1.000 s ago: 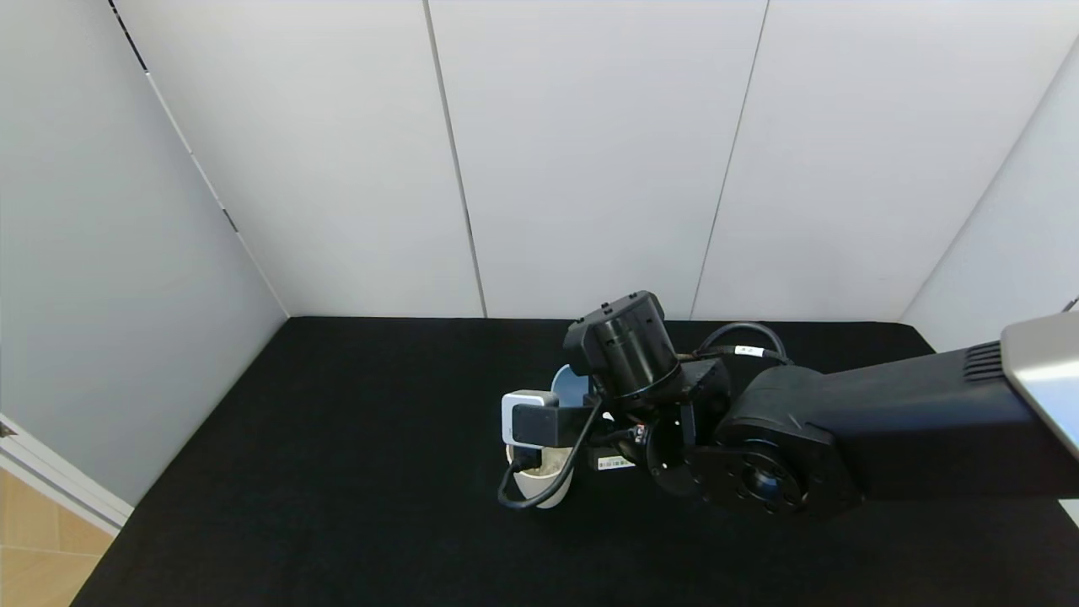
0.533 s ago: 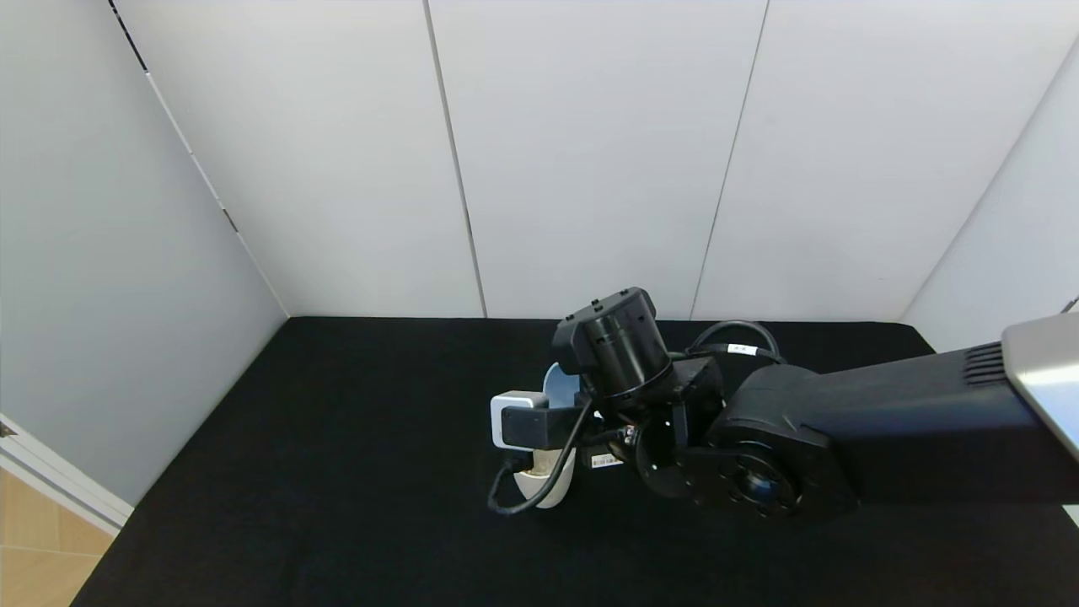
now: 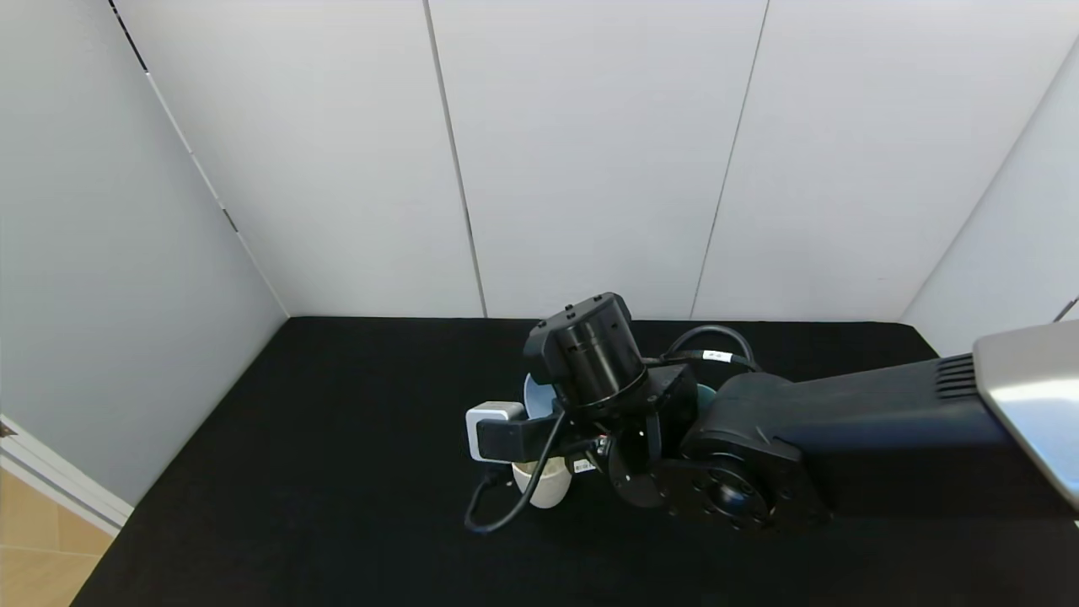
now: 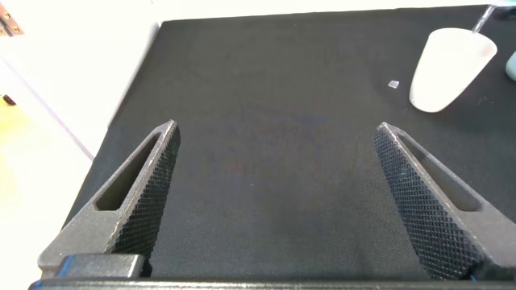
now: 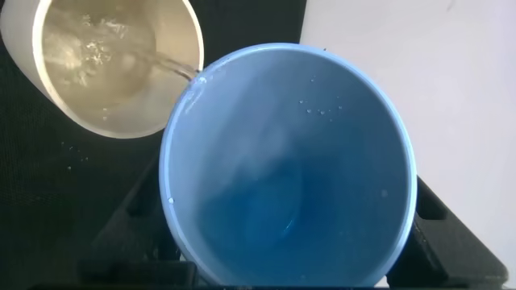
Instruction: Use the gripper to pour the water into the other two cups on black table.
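Evidently my right gripper point(image 3: 548, 421) was clenched round the blue cup point(image 5: 286, 165), tipped so that a thin stream of water point(image 5: 173, 66) ran off its lip into the cream cup point(image 5: 105, 64) just below and beside the claw on the black table point(image 3: 337, 472). The teal cup point(image 3: 705, 390) peeped out behind the wrist, its inside hidden from me. The left gripper point(image 4: 274, 201) hung idle, jaws spread wide, well away from the cream cup. I judged the blue cup light, rigid and smooth-walled, probably slick where wet, so best held firmly across its body below the rim, and rotated slowly to avoid splashing.
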Robot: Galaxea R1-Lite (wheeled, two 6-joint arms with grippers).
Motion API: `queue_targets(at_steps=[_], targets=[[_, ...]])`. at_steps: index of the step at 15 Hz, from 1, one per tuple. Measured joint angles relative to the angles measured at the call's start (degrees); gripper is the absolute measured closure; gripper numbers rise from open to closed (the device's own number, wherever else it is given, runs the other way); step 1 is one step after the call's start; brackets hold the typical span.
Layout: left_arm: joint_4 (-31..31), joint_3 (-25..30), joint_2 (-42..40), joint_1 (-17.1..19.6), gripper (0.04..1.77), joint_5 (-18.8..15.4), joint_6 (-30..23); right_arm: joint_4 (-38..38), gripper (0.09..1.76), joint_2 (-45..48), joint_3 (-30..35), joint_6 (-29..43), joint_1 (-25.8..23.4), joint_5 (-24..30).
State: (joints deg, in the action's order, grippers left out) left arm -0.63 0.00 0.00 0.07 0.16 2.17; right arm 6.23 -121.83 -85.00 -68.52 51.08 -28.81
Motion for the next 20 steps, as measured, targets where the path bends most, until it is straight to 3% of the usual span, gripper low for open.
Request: queue_targets(at_steps=[20], targets=[[0.0, 0.0, 0.0, 0.0, 0.09, 0.0, 0.0, 0.29, 0.53, -0.11, -1.35, -7.36, 0.05, -2.91]])
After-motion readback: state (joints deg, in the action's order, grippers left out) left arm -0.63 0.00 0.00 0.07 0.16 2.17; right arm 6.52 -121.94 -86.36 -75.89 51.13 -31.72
